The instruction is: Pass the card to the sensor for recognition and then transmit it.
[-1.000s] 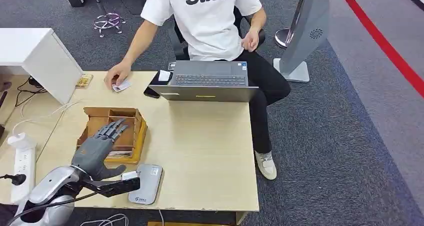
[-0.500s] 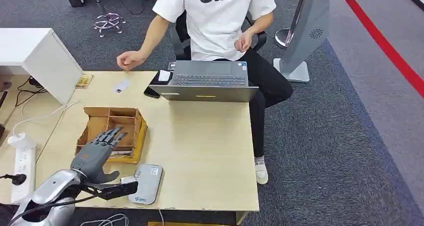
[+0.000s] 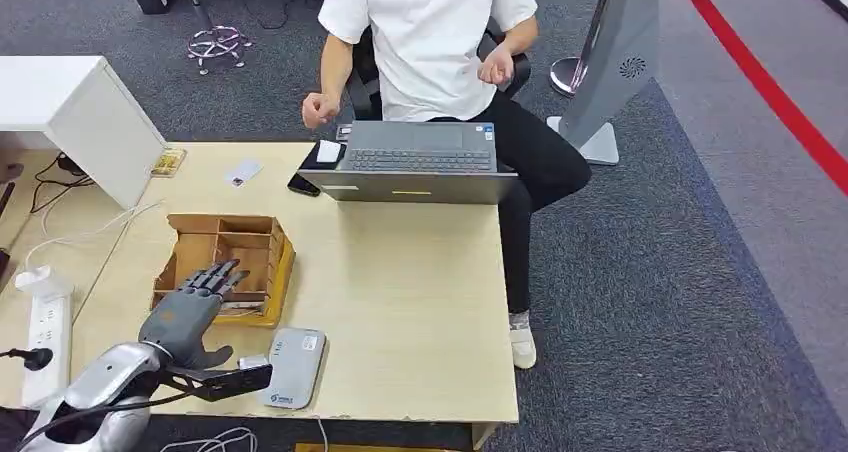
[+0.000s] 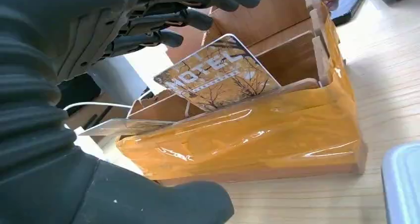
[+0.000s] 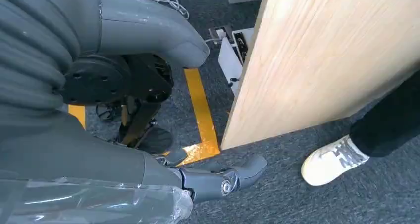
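The robot's left hand (image 3: 188, 307) hangs over the wooden box (image 3: 262, 234) with fingers spread, holding nothing. A card (image 4: 218, 78) leans up inside the box, easy to pinch. The reader (image 3: 291, 366) waits just beside. The right hand (image 5: 218, 180) hangs empty below the table (image 3: 400, 292).

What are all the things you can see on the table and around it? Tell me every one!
table: one, light wood, centre.
wooden box: one, brown, table's left part.
hotel cards: two, standing in the box.
card reader: one, grey, near table edge beside the box.
laptop: one, grey, far edge.
small card: one, white, far left of table.
phone: one, black, beside laptop.
power strip: one, white, far left.
person: one, white shirt, seated behind laptop.
left robot hand: grey, fingers apart, over the box.
right robot hand: grey, hanging beside the table above the floor.
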